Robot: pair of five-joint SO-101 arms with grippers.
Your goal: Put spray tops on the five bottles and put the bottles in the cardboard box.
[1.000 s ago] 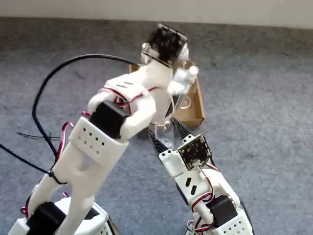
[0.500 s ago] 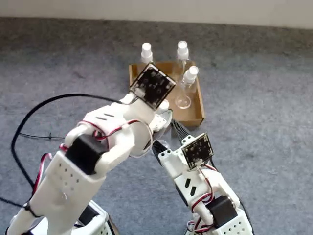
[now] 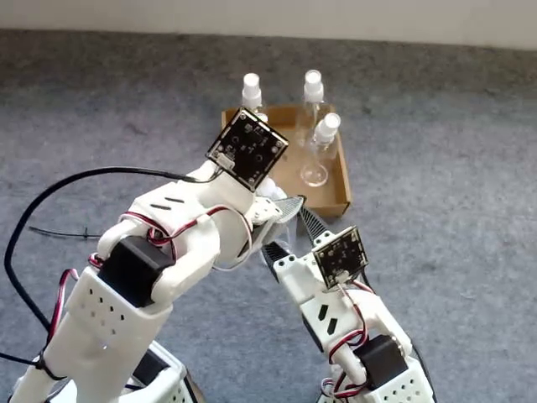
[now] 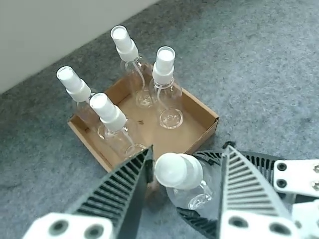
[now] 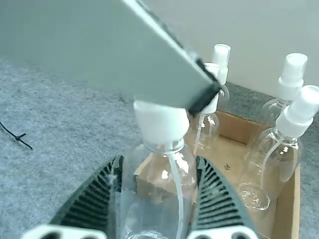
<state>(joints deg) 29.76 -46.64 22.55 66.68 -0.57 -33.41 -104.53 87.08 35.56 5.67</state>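
My right gripper (image 5: 158,167) is shut on a clear bottle (image 5: 149,199) that stands upright just in front of the cardboard box (image 4: 199,133). A white spray top (image 4: 177,170) sits on its neck, with its tube hanging inside. My left gripper (image 4: 188,154) is open, with one finger on either side of that spray top and a gap on each side. Several clear bottles with white spray tops stand in the box, among them one at the back (image 4: 130,59) and one in the middle (image 4: 164,82). From above, both grippers (image 3: 285,220) meet just in front of the box (image 3: 336,180).
Grey carpet (image 3: 436,168) covers the floor all around the box. A black cable (image 3: 59,193) loops beside the left arm. A pale wall (image 3: 377,17) runs behind the box.
The left arm has drawn back from over the box and come down to the bottle held by the right gripper. The right arm has hardly moved.
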